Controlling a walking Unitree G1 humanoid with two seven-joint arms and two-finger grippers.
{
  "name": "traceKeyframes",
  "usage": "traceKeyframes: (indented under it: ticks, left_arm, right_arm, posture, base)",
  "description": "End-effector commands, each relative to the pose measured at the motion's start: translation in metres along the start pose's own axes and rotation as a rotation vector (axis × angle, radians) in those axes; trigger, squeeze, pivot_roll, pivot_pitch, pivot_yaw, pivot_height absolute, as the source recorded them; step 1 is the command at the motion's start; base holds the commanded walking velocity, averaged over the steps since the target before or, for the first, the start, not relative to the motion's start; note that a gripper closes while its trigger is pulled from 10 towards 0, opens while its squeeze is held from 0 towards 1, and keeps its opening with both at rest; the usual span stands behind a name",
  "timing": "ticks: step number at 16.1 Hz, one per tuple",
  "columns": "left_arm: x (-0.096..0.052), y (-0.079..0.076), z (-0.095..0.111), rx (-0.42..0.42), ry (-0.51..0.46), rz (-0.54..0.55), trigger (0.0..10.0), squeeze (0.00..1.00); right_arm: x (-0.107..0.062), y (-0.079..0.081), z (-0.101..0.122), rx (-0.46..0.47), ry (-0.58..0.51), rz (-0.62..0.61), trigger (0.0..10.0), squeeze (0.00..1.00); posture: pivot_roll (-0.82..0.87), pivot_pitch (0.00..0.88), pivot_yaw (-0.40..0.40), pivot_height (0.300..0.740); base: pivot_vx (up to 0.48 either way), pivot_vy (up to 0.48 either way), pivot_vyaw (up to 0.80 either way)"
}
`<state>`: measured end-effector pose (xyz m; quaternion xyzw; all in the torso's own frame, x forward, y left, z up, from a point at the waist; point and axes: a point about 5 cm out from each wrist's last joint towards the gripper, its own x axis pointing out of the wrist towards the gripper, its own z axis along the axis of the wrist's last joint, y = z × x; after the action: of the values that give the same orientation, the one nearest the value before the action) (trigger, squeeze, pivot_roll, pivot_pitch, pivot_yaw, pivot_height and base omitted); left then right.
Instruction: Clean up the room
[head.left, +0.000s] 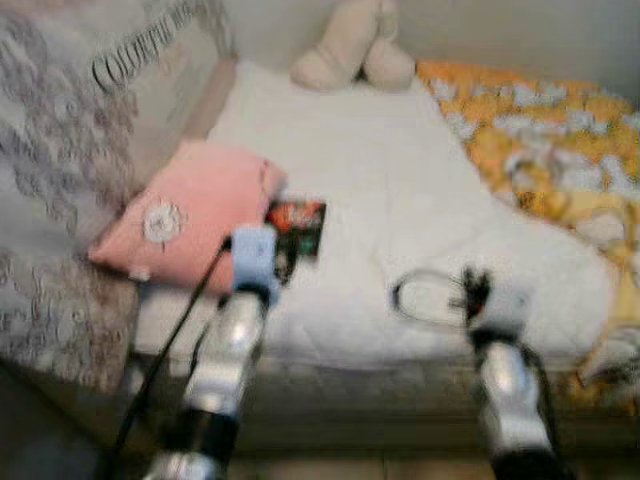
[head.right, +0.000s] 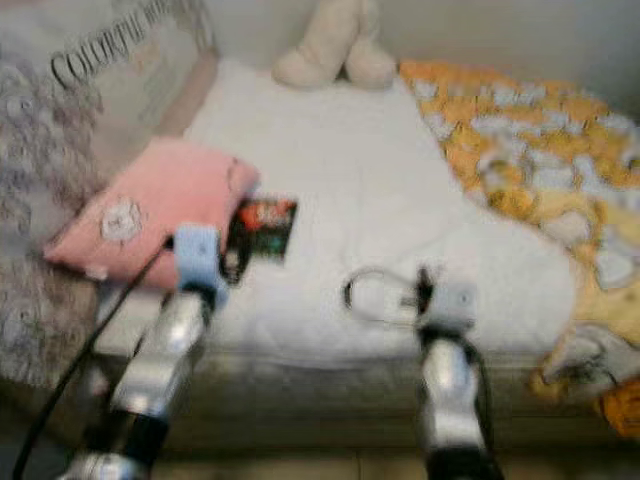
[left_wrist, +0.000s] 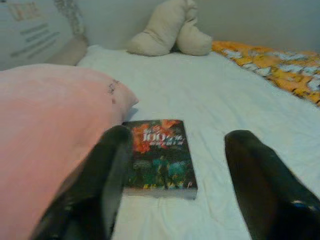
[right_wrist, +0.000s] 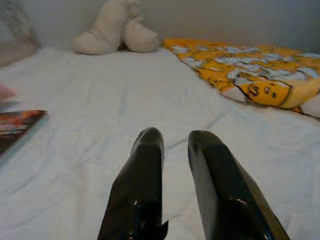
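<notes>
Rectangular glossy book (left_wrist: 160, 157), plush pink pillow (left_wrist: 45, 135)

"How much could I trust the head views?"

"Not much. Both were smeared, so the lettering on the grey pillow (head.left: 60, 150) was half legible and cut by the top edge. The left pincer (head.left: 275, 262) covered the book (head.left: 300, 228)'s near corner."

"And the title?"

"From the left wrist I could make out '100' on the cover; the rest was too soft."

"The right side?"

"The right wrist view's edge cut the book to a sliver. The yellow blanket (head.left: 560, 150) ran off the frame, and I couldn't identify the dark loop (head.left: 425, 298) beside the right pincer (head.left: 472, 290)."
</notes>
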<state>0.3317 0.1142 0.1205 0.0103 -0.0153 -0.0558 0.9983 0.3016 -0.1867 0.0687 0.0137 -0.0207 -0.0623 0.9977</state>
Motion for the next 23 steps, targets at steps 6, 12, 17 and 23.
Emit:
traceKeyframes:
  ticks: [6, 12, 17, 23]
  left_arm:
    - [0.006, 0.014, -0.012, 0.025, 0.022, 0.047, 10.0, 1.00]
    - [0.007, 0.025, -0.021, -0.032, 0.058, 0.141, 10.0, 1.00]
    - [0.009, 0.006, -0.013, 0.057, -0.012, 0.021, 10.0, 0.00]
    - [0.012, 0.000, -0.015, 0.036, 0.004, -0.023, 10.0, 0.00]
  right_arm:
    - [-0.005, -0.004, -0.003, -0.042, 0.038, 0.010, 10.0, 1.00]
    - [-0.010, 0.008, -0.013, -0.041, 0.095, 0.108, 10.0, 1.00]
    - [-0.003, 0.018, -0.009, -0.094, 0.089, 0.166, 10.0, 0.00]
    - [-0.008, 0.016, -0.013, -0.105, 0.101, 0.162, 10.0, 0.00]
  posture:
    - [0.16, 0.000, -0.027, 0.715]
    - [0.18, 0.000, -0.028, 0.715]
    - [0.16, 0.000, -0.020, 0.715]
    - [0.14, 0.000, -0.014, 0.715]
  base:
    - [0.000, -0.474, 0.00]
    - [0.000, -0.472, 0.00]
    - [0.000, -0.283, -0.23]
    - [0.280, 0.000, -0.53]
